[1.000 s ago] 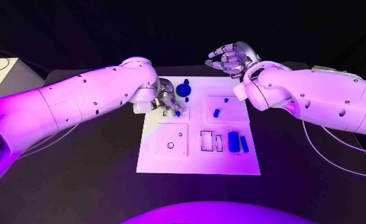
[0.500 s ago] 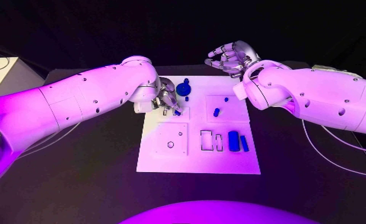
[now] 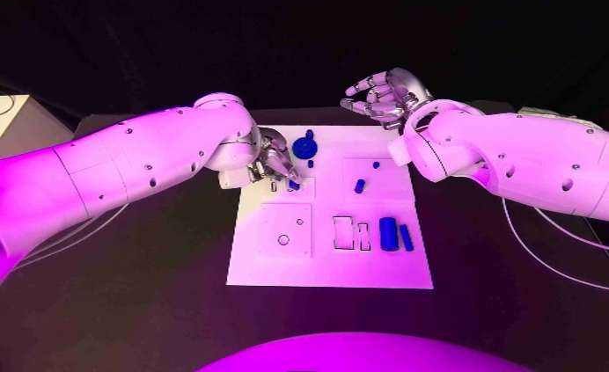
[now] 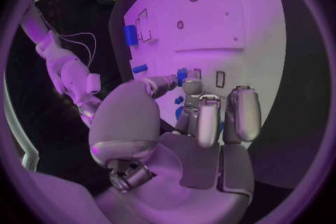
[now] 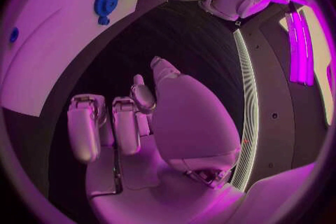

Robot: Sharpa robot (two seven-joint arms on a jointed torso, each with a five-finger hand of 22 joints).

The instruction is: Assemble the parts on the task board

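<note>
White and flat, the rectangular task board [image 3: 330, 266] lies at the middle of the black table [image 3: 140, 302]. Along its near half, a square panel with a small round hole [image 3: 284, 239] sits at about 7 o'clock of the board's centre. At 5 o'clock stand two empty rectangular slots [image 3: 342, 233], then a wide blue block [image 3: 388, 235] and a slim blue bar [image 3: 407, 238] just beside each other. Further back, a short blue peg [image 3: 361, 186] rests on the right raised panel, with a tiny blue dot [image 3: 377, 164] beyond it. At 11 o'clock the left hand [image 3: 272, 165] hovers low over the board's far left panel, its fingertips [image 4: 183, 77] pinching a small blue piece [image 4: 181, 76]. Just past it, a round blue disc [image 3: 306, 149] lies near the board's far edge. At 1 o'clock the right hand [image 3: 387, 96] is raised beyond the board, fingers curled loosely apart and grasping nothing.
</note>
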